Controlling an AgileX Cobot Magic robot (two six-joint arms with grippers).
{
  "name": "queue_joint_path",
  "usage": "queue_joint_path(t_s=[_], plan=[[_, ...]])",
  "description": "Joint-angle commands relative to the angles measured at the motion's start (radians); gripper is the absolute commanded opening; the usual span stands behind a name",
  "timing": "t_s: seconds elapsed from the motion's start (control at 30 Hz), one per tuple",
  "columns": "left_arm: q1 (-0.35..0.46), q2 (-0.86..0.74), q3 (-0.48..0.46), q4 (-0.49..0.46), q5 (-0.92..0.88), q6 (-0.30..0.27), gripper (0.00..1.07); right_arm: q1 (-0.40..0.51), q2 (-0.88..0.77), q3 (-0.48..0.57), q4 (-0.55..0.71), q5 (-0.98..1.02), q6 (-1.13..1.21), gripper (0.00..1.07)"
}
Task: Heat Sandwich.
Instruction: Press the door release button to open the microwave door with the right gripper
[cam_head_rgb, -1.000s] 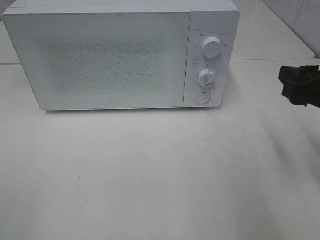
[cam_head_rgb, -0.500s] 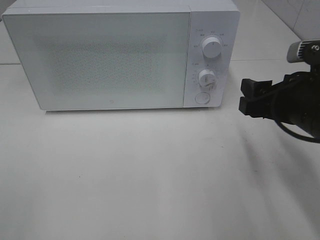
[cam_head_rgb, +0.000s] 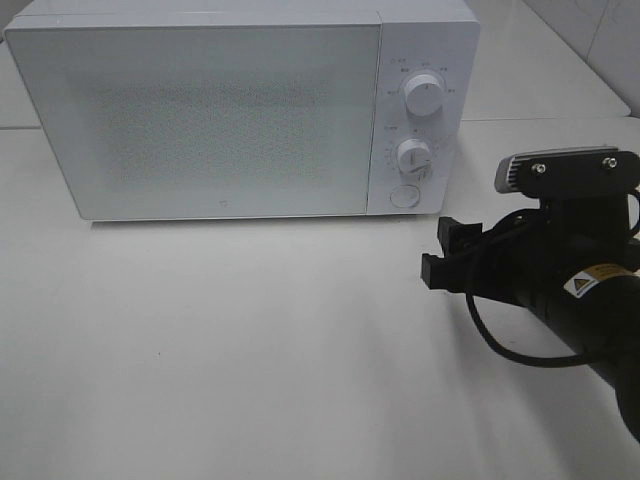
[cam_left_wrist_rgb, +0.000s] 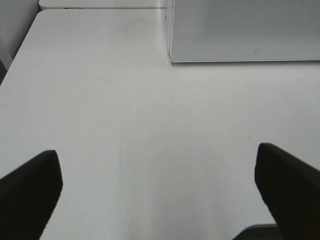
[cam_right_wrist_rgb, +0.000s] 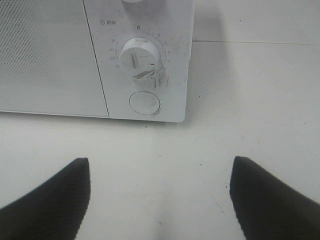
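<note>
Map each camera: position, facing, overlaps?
Exterior high: above, looking down on microwave and table; right arm and open right gripper show.
Left wrist: low over table, facing microwave's door corner; open left gripper shows.
Right wrist: facing lower knob and round button; right gripper shows.
Shared: exterior and right wrist both see that knob.

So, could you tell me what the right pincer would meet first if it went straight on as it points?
The right pincer would likely reach the white microwave oven, near its round white button; depth is unclear.
</note>
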Motion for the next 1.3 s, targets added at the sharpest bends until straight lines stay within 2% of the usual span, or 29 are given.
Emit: queue_joint_path(t_s=[0.03,0.3,0.73,0.8,0.9,0.97,1.0,1.1,1.17,1.2,1.27,1.3], plan=[[-0.004,-0.008,0.002,-0.002,-0.009,-0.001,1.00,0.027,0.013,0.004,0.034,-0.021,-0.019,0.76],[-0.004,-0.008,0.002,-0.002,-0.009,-0.001,1.00,0.029,0.015,0.004,0.034,-0.019,0.031,0.76],[-0.004,-0.008,0.002,-0.002,-0.009,-0.001,1.00,0.029,0.015,0.004,0.033,-0.021,0.570,0.71],[-0.004,-0.008,0.002,-0.002,-0.009,-0.001,1.00,0.029,0.015,0.004,0.033,-0.021,0.735,0.68],[-0.004,-0.008,0.002,-0.002,-0.009,-0.001,1.00,0.029,0.015,0.004,0.033,-0.021,0.846,0.65],[-0.004,-0.008,0.002,-0.002,-0.009,-0.001,1.00,0.029,0.015,0.004,0.033,-0.021,1.013,0.59],[-0.004,-0.008,0.002,-0.002,-0.009,-0.001,1.00,0.029,0.015,0.004,0.033,-0.021,1.013,0.59],[-0.004,-0.008,0.002,-0.002,-0.009,-0.001,1.00,0.029,0.015,0.004,0.033,-0.020,1.239,0.48],[-0.004,-0.008,0.002,-0.002,-0.009,-0.001,1.00,0.029,0.015,0.004,0.033,-0.020,1.299,0.45],[-0.004,-0.008,0.002,-0.002,-0.009,-0.001,1.00,0.029,0.015,0.004,0.033,-0.016,1.392,0.38],[-0.004,-0.008,0.002,-0.002,-0.009,-0.001,1.00,0.029,0.015,0.004,0.033,-0.013,1.461,0.30],[-0.004,-0.008,0.002,-0.002,-0.009,-0.001,1.00,0.029,0.015,0.004,0.033,-0.013,1.461,0.30]])
